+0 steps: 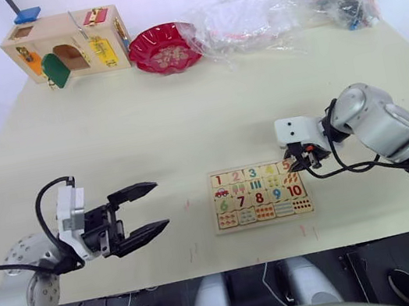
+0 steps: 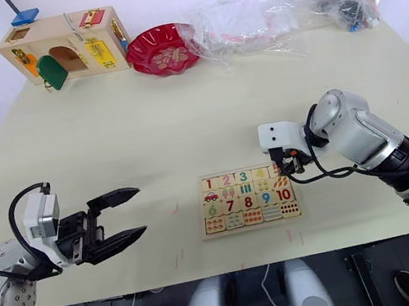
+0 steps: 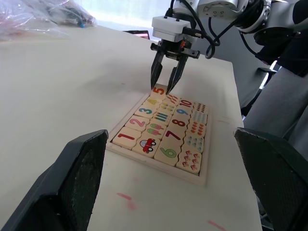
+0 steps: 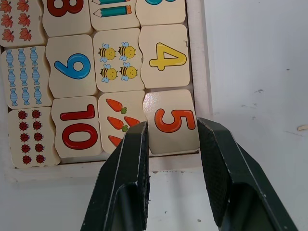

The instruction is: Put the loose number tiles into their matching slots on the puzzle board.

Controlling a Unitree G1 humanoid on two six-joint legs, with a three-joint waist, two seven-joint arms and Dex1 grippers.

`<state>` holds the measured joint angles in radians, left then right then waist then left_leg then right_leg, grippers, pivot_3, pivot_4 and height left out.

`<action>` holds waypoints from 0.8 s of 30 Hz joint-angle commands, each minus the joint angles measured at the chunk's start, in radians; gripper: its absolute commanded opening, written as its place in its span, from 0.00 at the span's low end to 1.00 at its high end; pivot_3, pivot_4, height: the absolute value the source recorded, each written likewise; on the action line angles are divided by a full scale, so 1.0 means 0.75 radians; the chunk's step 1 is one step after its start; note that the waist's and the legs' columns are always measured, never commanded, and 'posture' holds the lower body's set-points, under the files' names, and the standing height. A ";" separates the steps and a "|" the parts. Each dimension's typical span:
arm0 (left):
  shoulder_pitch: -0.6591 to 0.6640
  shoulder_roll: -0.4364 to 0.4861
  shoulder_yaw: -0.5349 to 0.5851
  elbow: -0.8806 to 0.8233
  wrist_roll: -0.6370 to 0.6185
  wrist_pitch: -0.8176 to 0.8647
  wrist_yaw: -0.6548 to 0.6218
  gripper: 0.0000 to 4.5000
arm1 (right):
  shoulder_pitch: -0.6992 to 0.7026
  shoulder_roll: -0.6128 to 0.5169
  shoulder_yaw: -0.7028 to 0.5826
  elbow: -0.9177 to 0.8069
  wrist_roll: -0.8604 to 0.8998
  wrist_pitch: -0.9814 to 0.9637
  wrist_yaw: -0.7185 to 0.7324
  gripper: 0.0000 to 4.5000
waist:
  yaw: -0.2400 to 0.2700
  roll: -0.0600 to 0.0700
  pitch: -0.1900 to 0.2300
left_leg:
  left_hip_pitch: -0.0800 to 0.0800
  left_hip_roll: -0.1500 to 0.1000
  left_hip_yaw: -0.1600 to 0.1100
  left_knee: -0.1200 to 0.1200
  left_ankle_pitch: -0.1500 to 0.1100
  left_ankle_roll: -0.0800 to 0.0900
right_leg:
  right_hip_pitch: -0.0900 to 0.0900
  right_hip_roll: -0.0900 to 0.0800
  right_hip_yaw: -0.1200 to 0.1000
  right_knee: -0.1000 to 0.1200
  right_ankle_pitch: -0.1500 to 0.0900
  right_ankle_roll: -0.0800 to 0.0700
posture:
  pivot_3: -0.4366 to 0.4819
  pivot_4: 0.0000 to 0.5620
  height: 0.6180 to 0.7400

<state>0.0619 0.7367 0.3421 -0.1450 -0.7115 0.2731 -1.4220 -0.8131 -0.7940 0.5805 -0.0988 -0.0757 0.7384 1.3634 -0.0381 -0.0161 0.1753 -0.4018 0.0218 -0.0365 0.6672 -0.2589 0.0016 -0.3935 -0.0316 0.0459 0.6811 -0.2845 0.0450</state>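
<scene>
A robot test lab, by its look: plain cream tabletop (image 1: 184,125) against bare white walls; wooden latch box (image 1: 67,46); crumpled clear plastic bags (image 1: 282,8) at the far edge.

Head stereo pair overhead; wrist cameras low, sharing puzzle board (image 1: 260,192).

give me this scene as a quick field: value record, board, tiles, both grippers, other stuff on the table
board: puzzle board flat near the table's front edge
top row: tiles 1 to 5 all lie in it
5 tile: in the end slot, at the board's corner
right gripper: closed, fingers either side of the 5 tile
left gripper: open, above bare table left of the board
far edge: latch box, red bowl, plastic bags
</scene>
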 commanded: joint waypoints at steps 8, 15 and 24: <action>-0.001 0.009 0.022 -0.018 -0.024 -0.017 -0.007 1.00 | 0.002 -0.006 0.000 0.001 -0.015 -0.011 -0.005 0.61 | 0.000 0.000 0.000 | 0.000 0.000 0.000 0.000 0.000 0.000 | 0.000 0.000 0.000 0.000 0.000 0.000 | 0.48 0.27 1.00; 0.010 0.008 0.027 -0.030 -0.028 -0.015 -0.003 1.00 | 0.012 -0.015 -0.094 -0.053 0.071 0.026 0.008 0.61 | 0.000 0.000 0.000 | 0.000 0.000 0.000 0.000 0.000 0.000 | 0.000 0.000 0.000 0.000 0.000 0.000 | 0.48 0.27 1.00; 0.013 0.003 0.022 -0.034 -0.029 -0.016 0.007 1.00 | 0.160 0.038 -0.394 -0.060 0.281 -0.007 -0.127 0.61 | 0.002 0.000 0.000 | 0.000 0.000 0.000 -0.001 0.000 0.000 | 0.000 -0.002 0.000 -0.001 0.000 0.000 | 0.48 0.27 1.00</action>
<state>0.0755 0.7366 0.3427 -0.1459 -0.7117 0.2731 -1.4171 -0.6967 -0.7720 0.3394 -0.1359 0.1037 0.7496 1.2928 -0.0368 -0.0161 0.1756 -0.4021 0.0217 -0.0365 0.6664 -0.2589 0.0016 -0.3936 -0.0328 0.0459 0.6805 -0.2845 0.0450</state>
